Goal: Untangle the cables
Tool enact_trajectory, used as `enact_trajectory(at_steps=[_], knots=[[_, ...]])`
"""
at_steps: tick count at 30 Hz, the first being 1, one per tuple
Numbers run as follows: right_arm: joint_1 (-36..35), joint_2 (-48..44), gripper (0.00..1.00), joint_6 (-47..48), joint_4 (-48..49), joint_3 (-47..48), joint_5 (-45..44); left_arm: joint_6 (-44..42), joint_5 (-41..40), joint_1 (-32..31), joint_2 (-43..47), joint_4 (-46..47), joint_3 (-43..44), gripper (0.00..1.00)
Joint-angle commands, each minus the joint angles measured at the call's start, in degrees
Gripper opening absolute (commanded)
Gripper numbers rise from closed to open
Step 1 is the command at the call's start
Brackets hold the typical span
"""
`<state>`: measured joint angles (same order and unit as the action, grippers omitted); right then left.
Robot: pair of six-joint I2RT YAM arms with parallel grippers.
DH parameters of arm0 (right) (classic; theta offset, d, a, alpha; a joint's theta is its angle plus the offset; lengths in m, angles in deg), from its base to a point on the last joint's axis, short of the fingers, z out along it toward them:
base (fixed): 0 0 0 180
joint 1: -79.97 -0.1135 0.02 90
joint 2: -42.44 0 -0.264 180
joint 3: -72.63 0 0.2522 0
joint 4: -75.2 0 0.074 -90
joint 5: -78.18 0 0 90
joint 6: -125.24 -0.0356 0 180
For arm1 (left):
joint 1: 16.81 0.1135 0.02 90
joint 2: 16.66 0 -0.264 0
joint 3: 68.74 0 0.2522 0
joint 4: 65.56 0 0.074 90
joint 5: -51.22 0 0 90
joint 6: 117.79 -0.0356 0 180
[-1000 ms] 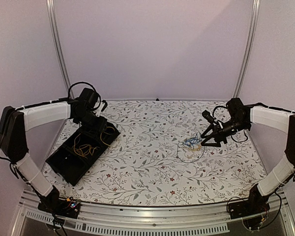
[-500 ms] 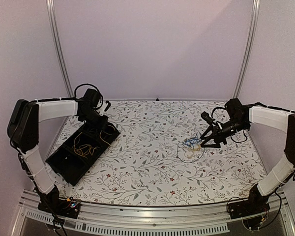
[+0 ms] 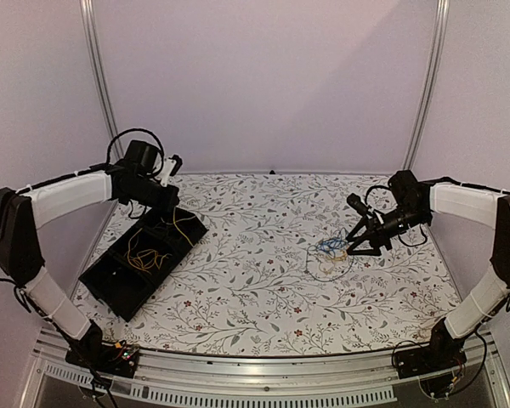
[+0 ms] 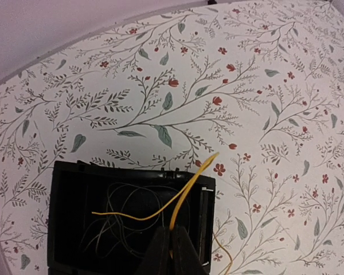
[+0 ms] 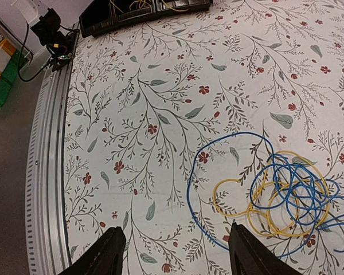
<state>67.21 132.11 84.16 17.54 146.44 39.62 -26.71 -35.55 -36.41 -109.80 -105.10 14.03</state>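
Light soft, even, from above; pink-violet cast on walls (image 3: 263, 85); overhead view rather dim, low detail, rails (image 3: 103, 85) bowed by lens; shadows on table (image 4: 160, 86) faint, diffuse; no hard glare; black tray (image 3: 106, 297) interior crushed to near-featureless dark; left wrist view sharp mid-frame; right wrist view bright, cables (image 5: 275, 195) crisp, wide-angle stretch at edges.

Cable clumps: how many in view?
2. One yellow-orange clump in the black tray at left; one blue-and-yellow tangle beside the right tool. Tray walls may hide more.
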Motion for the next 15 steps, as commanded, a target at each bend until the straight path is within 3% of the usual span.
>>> enact_trajectory(at_steps=[1, 9, 15], knots=[[-0.44, 1.11, 0.66, 1.06, -1.19, 1.38, -0.16, 0.5, -2.67, 0.65, 12.08, 2.77, -1.29, 0.0], [-1.0, 2.23, 0.65, 1.09, -1.36, 1.59, -0.85, 6.77, -8.67, 0.68, 26.91, -4.2, -3.53, 0.0], [-1.57, 2.75, 0.65, 1.08, -1.5, 1.61, -1.34, 15.24, -14.38, 1.05, 28.75, -16.44, -3.7, 0.0]])
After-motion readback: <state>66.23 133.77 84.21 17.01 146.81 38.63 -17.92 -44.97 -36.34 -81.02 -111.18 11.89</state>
